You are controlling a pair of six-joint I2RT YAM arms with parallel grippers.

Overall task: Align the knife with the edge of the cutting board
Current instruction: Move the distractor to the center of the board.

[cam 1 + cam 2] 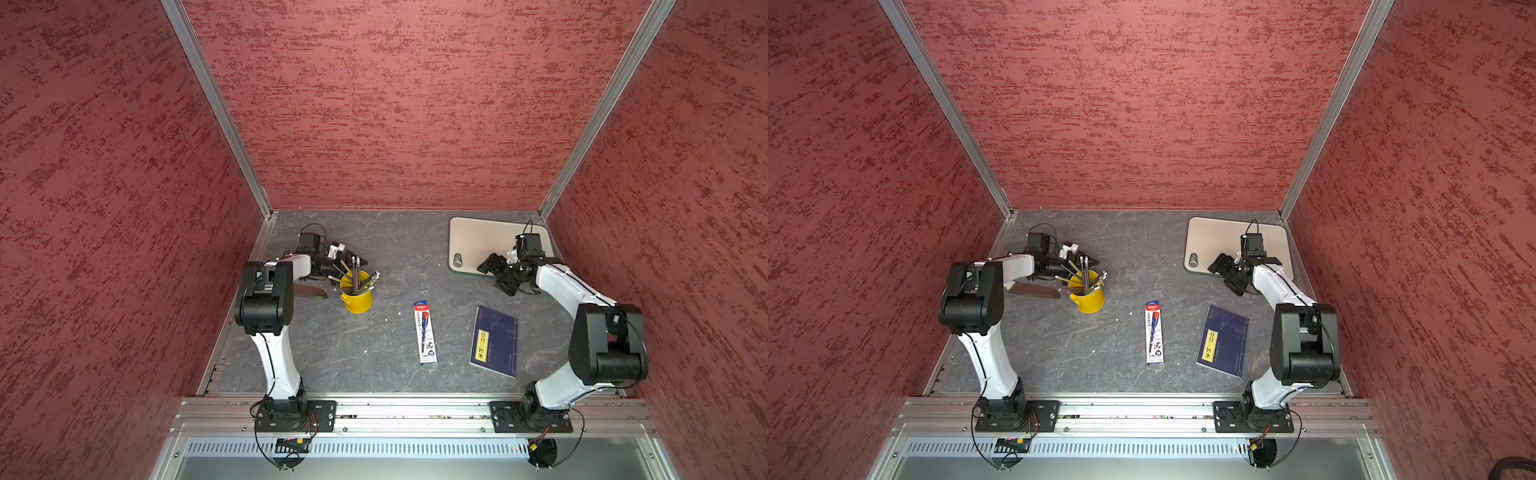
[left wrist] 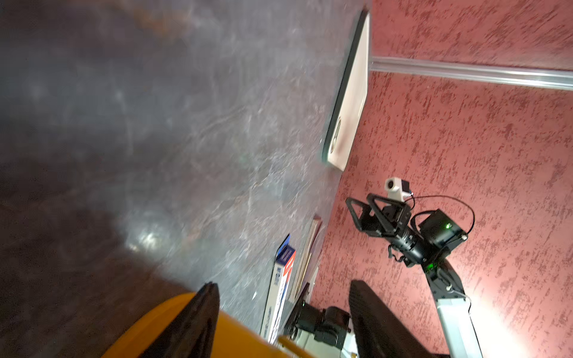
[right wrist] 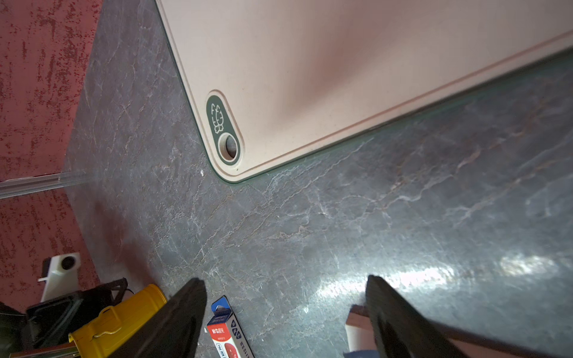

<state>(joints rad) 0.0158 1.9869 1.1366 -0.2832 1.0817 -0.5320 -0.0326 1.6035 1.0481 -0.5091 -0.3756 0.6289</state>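
Left gripper (image 2: 283, 286) and right gripper (image 3: 285, 279) both gaped empty; I reckoned the left should clear the pencil cup (image 1: 356, 297), then grip the knife (image 1: 311, 292) lying at the table's (image 1: 374, 353) left edge.

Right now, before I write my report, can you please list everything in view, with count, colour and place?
knife: one, dark grey blade, left side, handle hidden
cutting board: one, beige, far right corner
bucket: one, yellow, beside the knife's blade
pencils: several, mixed colours, standing in the bucket
pen package: one, red-white-blue, centre
booklet: one, dark blue, right of the pen package
table: one, grey marbled, under everything
left gripper: one, black, open, by the bucket
right gripper: one, black, open, near the cutting board's corner with the hole
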